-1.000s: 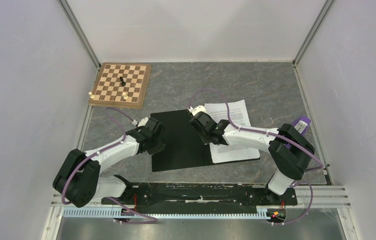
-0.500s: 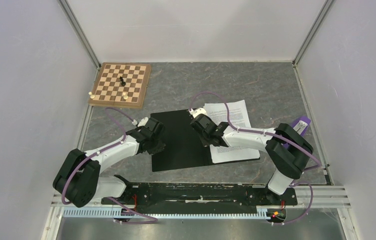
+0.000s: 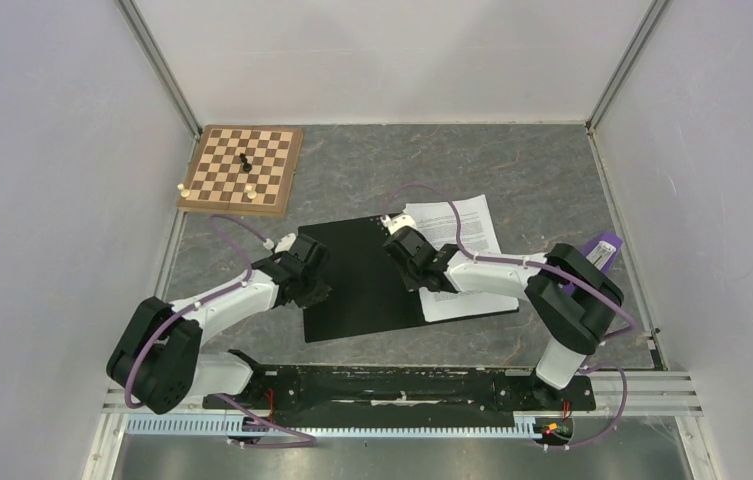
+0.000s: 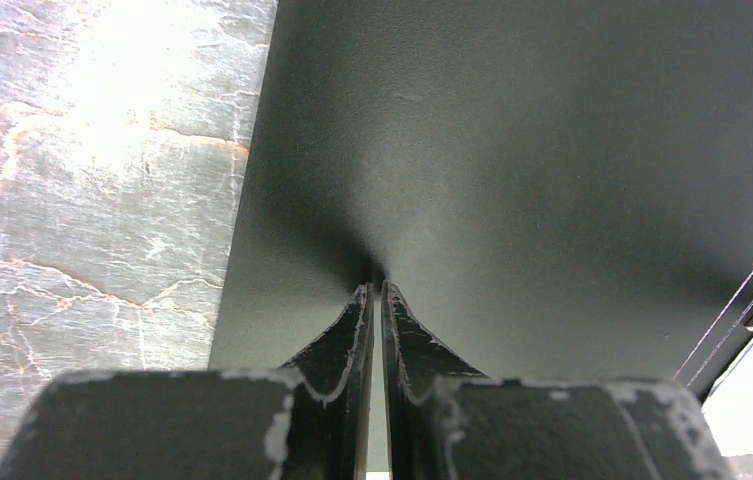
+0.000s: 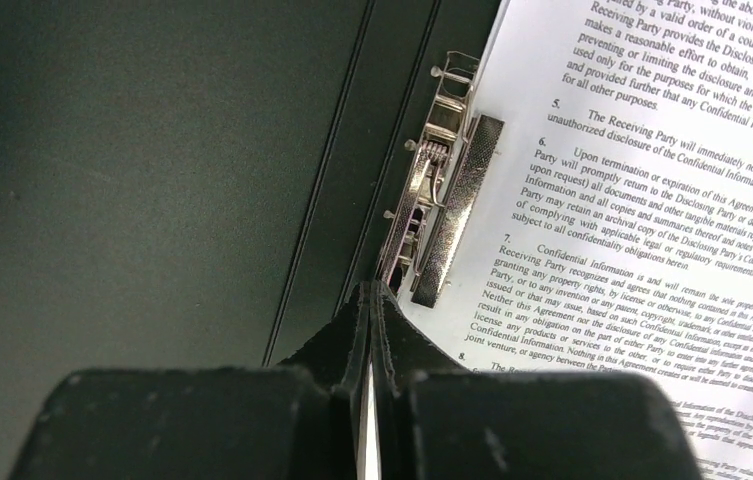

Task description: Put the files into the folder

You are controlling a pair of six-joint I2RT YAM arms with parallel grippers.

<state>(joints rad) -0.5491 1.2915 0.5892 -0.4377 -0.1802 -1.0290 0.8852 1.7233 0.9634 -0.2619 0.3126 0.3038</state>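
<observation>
The folder [image 3: 362, 290] lies open in the middle of the table with its black inner faces up. The files [image 3: 467, 225], white sheets of small black print, lie on its right half, beside a metal clip [image 5: 442, 200] at the spine. My left gripper [image 3: 312, 280] is shut, with its tips [image 4: 377, 285] down on the bare left inner face [image 4: 552, 150] near that face's left edge. My right gripper [image 3: 410, 262] is shut and empty. Its tips [image 5: 370, 290] are at the spine just below the clip, with the printed sheet [image 5: 652, 200] to their right.
A wooden chessboard [image 3: 242, 170] with a few pieces lies at the back left. A purple object [image 3: 604, 248] sits at the right edge behind the right arm. The grey marble tabletop [image 4: 82, 200] shows left of the folder. White walls close in both sides.
The right arm's elbow has shifted a little to the left and the sheets' near edge has moved slightly with it. The left arm has not moved.
</observation>
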